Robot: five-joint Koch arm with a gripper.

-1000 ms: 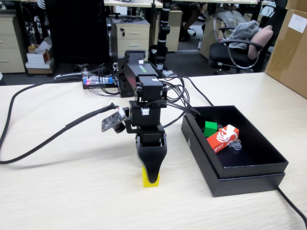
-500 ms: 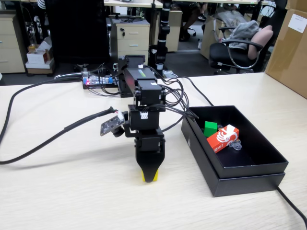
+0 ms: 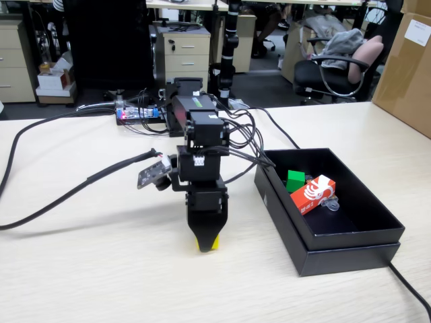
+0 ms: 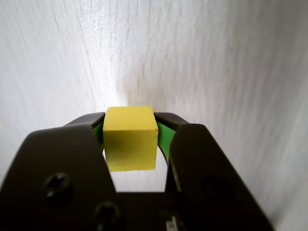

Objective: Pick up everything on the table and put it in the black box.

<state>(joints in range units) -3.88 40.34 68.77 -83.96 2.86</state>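
Counter: wide light wood-grain counter (image 3: 81, 269); black cables trail across its left and far parts in the fixed view.
Room: an office beyond the far edge, with drawer cabinets (image 3: 186, 52) and a black chair (image 3: 335, 70) holding a grey bundle; a brown carton (image 3: 407, 67) stands at the far right.
My jaws: my jaws (image 4: 130, 137) are clenched on the yellow cube (image 4: 130, 138), one green-lined finger pressed on each side of it in the wrist view. In the fixed view they point straight down near the middle of the counter, left of the black box (image 3: 350, 242).
Yellow cube: plain matte yellow, sharp edges, no print; only a slice shows under my tips in the fixed view (image 3: 210, 243). I cannot tell whether it touches the counter or hangs just above it.
Axis: equal sides, no long axis; its flat faces sit square to my fingers.
Black box: shallow, matte, open-topped, its long axis running near to far.
Inside the box: green cube (image 3: 295, 180) toward the far left, red packet (image 3: 313, 192) with white print just beside it, lying slanted.
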